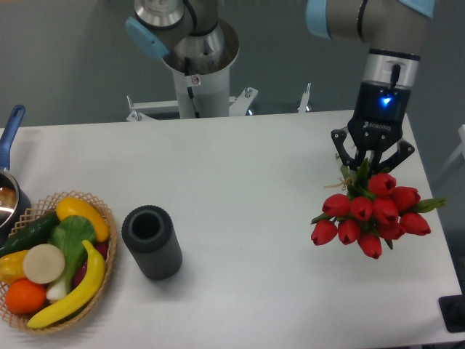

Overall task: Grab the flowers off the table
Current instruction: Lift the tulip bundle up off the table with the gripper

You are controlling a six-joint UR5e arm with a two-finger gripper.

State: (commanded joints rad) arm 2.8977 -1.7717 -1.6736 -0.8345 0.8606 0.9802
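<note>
The flowers (369, 214) are a bunch of red tulips with green stems, at the right side of the white table (247, 189). The red heads point toward the front edge of the table and the stems run up into my gripper (362, 169). My gripper stands right over the stems and its fingers are shut on them near a tan tie. The stems are mostly hidden by the fingers and the heads. The heads hang above the table, but I cannot tell how far.
A dark ribbed cylinder vase (152, 241) stands left of centre. A wicker basket (102, 211) with fruit and vegetables sits at the front left corner. A pot with a blue handle (10, 134) is at the left edge. A dark object (454, 313) sits at the front right corner.
</note>
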